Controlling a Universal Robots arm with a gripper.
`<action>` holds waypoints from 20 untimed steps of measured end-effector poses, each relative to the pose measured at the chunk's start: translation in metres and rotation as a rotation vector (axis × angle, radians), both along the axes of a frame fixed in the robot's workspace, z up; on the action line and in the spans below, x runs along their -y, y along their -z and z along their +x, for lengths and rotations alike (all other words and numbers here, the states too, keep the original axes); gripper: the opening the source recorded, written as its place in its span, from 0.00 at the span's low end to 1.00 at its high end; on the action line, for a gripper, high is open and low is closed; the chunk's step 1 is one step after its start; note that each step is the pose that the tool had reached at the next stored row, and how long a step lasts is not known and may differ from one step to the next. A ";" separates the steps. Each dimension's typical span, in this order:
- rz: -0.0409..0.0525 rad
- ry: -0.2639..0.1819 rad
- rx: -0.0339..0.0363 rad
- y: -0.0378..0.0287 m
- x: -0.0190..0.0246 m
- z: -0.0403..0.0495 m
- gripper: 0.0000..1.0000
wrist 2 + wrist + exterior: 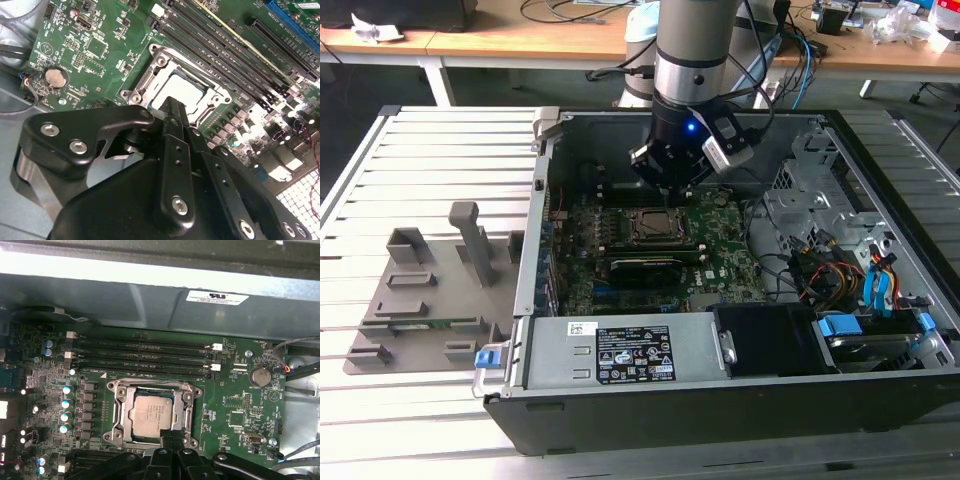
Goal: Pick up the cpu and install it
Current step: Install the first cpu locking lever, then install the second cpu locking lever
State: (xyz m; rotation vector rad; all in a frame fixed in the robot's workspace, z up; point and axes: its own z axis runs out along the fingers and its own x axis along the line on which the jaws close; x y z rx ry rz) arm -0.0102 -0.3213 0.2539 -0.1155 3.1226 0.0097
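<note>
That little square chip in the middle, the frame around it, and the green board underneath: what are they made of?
The cpu looks topped with brushed silvery metal: a dull, even sheen. The socket frame around it seems to be darker bare metal, glinting at its edges and screws. The motherboard looks like glossy green lacquered circuit board, probably fibreglass, though the look alone leaves that open.

A silver-grey cylindrical arm is wearing a blue light; its black, matte metal gripper is showing silver screw heads.

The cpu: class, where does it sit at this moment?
In both wrist views the cpu lies in the socket frame on the green motherboard, beside the memory slots.
</note>
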 end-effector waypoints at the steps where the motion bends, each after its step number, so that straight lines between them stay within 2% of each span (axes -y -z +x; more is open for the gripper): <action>1: 0.0000 0.000 0.0000 0.0000 0.0000 0.0000 0.11; 8: -0.0002 0.000 -0.0001 -0.0003 0.0002 -0.0001 0.11; 11: -0.0001 0.000 -0.0001 -0.0003 0.0018 0.0000 0.11; 15: 0.0000 0.000 0.0000 -0.0002 0.0156 -0.0001 0.11; 17: -0.0001 0.000 0.0000 -0.0002 0.0188 -0.0001 0.11; 20: 0.0000 0.000 0.0000 -0.0001 0.0278 -0.0001 0.11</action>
